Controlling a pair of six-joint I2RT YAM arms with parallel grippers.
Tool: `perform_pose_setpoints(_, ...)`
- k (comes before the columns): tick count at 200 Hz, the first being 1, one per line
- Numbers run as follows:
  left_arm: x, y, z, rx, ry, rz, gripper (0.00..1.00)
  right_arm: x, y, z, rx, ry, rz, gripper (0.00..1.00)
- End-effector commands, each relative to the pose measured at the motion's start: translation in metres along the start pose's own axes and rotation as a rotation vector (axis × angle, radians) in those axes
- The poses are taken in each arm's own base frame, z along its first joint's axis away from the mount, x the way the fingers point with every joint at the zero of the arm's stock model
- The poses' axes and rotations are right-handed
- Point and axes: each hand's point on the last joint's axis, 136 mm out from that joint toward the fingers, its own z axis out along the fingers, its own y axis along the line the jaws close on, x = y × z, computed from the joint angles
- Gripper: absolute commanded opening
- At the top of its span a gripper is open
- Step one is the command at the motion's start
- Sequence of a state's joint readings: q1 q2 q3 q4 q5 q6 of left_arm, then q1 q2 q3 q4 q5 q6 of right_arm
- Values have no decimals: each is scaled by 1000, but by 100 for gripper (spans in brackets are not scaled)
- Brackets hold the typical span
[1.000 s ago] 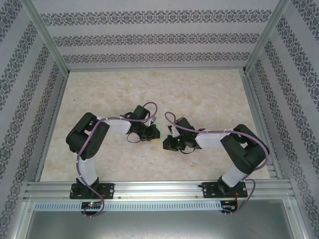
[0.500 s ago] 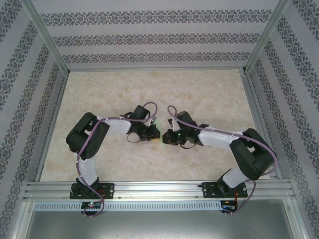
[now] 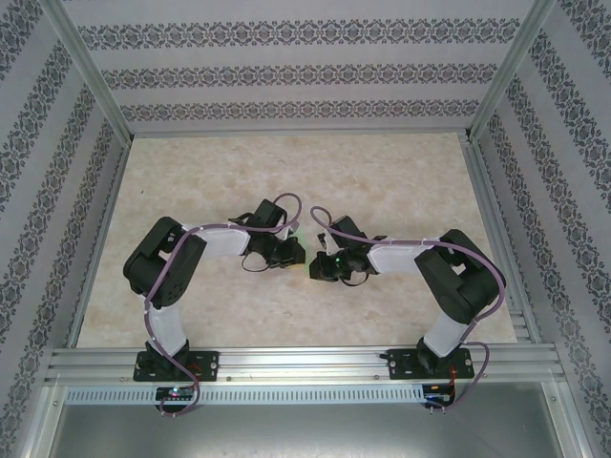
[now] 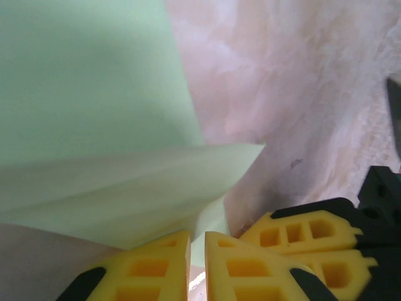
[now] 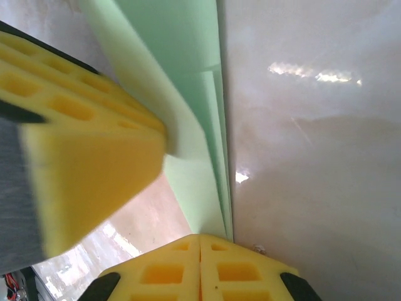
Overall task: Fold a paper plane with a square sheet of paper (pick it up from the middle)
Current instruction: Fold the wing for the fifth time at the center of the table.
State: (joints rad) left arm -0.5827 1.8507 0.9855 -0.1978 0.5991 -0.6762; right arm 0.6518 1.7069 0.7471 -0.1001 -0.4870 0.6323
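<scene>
From above, both arms reach in to the middle of the tabletop (image 3: 286,172), and the left pincer (image 3: 294,253) and right pincer (image 3: 317,265) meet nose to nose there. Between them only a pale green sliver of the sheet of paper (image 3: 300,231) shows at the tabletop's centre, the rest hidden under the two wrists.

In the left wrist view, the sheet of paper (image 4: 94,94) lies on the marbled tabletop (image 4: 301,94), with one flap folded up off it and running down to the left pincer (image 4: 197,241). Its yellow fingers stand almost together with only a thin slit between. The right pincer's yellow fingers (image 4: 301,238) sit just beside them, low over the tabletop.

In the right wrist view, the right pincer (image 5: 200,241) is fully closed, pad against pad, down at the tabletop (image 5: 313,157). The folded, layered edge of the sheet of paper (image 5: 182,37) runs straight to its tips; whether that edge is caught between them cannot be told. A finger (image 5: 94,157) of the left pincer bears on the paper close by.
</scene>
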Motion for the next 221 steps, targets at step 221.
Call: perform_pose_setpoints(221, -43, 36, -1, -37, -98, 198, 17, 39, -60, 13, 189, 112, 87, 7)
